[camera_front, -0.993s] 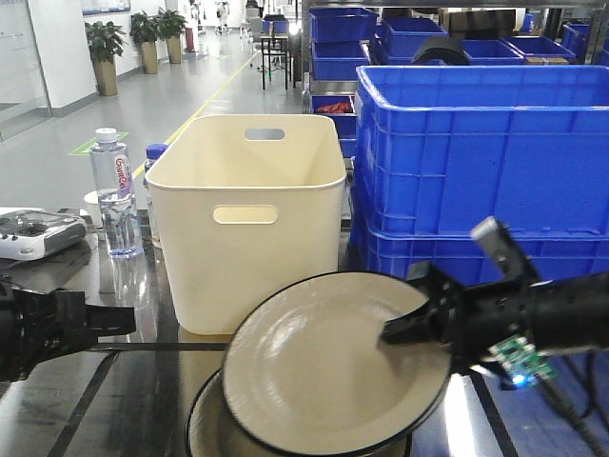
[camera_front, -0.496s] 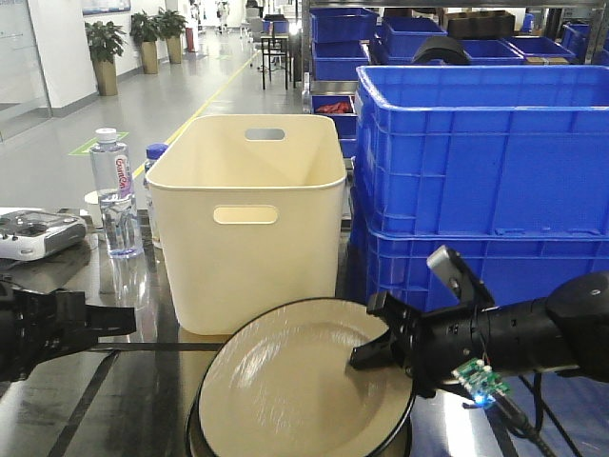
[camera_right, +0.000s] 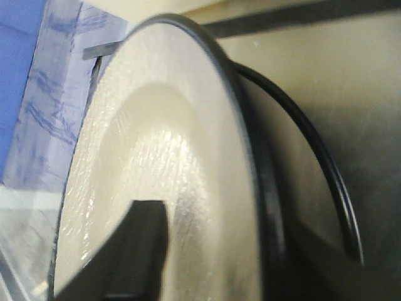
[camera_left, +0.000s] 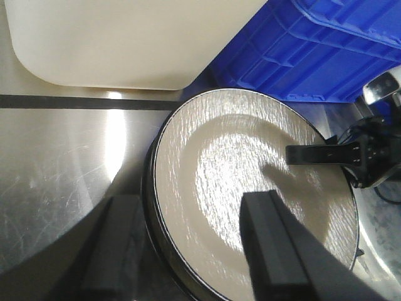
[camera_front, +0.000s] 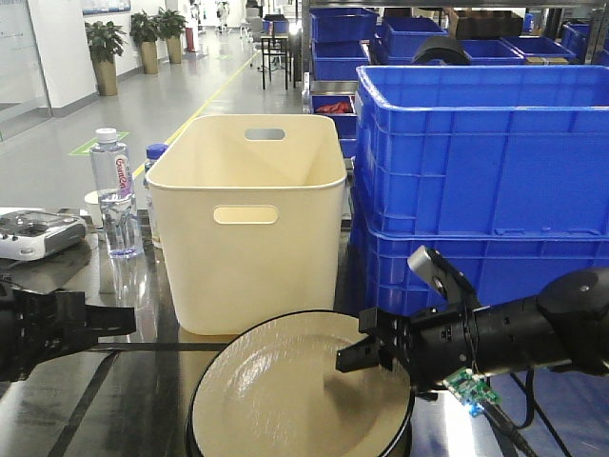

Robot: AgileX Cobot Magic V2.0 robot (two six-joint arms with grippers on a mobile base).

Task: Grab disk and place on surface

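Glossy grey surface (camera_front: 95,419) under disk (camera_front: 285,400), its right edge between open right gripper (camera_front: 347,360) jaws; left gripper (camera_front: 126,322) jaws wide, aside.

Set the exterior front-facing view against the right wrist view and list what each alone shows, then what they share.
Front only: the water bottle. Right wrist only: the gap between the disk and a second dark-rimmed plate beneath it. Both: the cream bin, the disk, the right end effector open around its rim, the blue crates, the taped tabletop.
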